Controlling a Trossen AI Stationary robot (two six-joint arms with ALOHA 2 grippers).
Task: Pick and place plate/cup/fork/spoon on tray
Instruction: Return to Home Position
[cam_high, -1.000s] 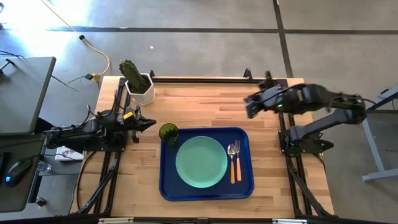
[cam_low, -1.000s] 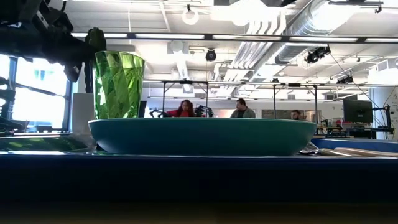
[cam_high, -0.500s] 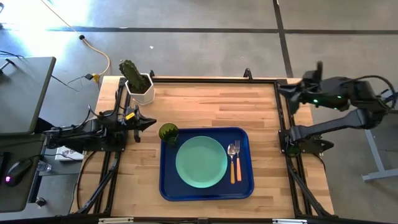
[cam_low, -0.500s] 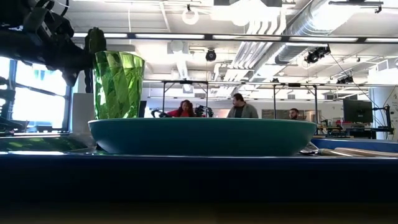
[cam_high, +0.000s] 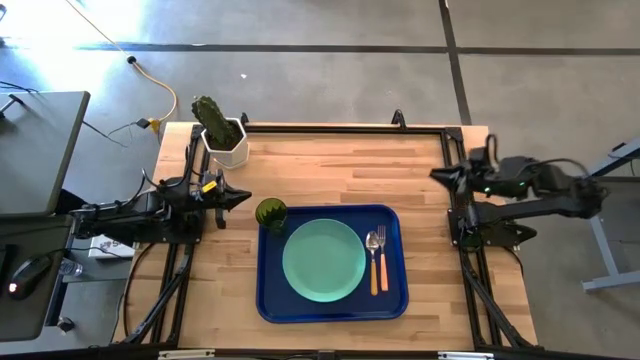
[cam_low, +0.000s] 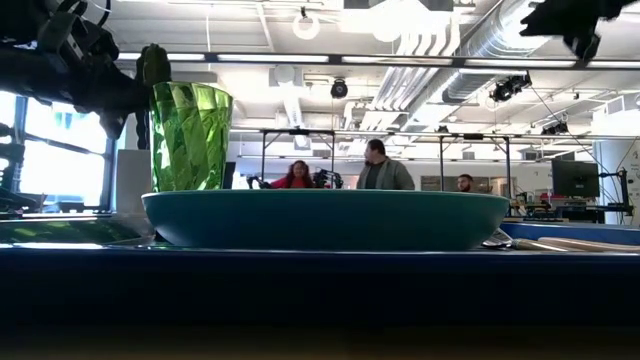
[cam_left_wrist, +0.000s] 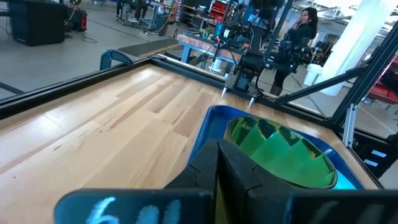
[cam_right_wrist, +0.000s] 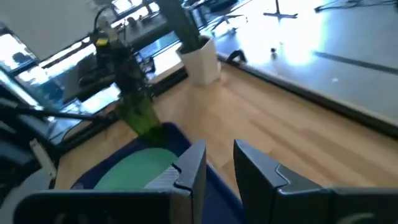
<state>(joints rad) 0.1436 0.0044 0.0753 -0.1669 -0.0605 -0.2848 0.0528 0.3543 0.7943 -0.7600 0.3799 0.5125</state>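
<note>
The dark blue tray (cam_high: 395, 300) lies in the middle of the table. On it lie the mint-green plate (cam_high: 323, 260), and to the plate's right the spoon (cam_high: 372, 250) and the fork (cam_high: 382, 255), side by side, orange handles toward the near edge. The green cup (cam_high: 271, 213) stands upright in the tray's far left corner; it also shows in the left wrist view (cam_left_wrist: 280, 155). My left gripper (cam_high: 243, 198) is shut and empty at the table's left edge, just left of the cup. My right gripper (cam_high: 435, 174) hangs at the table's right edge, fingers a little apart and empty.
A white hexagonal pot with a green cactus (cam_high: 225, 135) stands at the table's far left corner. Bare wood lies between the tray and the table's far edge (cam_high: 340, 165). People show in the room beyond the table (cam_low: 380, 170).
My right gripper has drawn back from over the table's far right part toward the right edge and come down, ending at that edge. The things on the tray have kept still. A person in the room behind has walked along.
</note>
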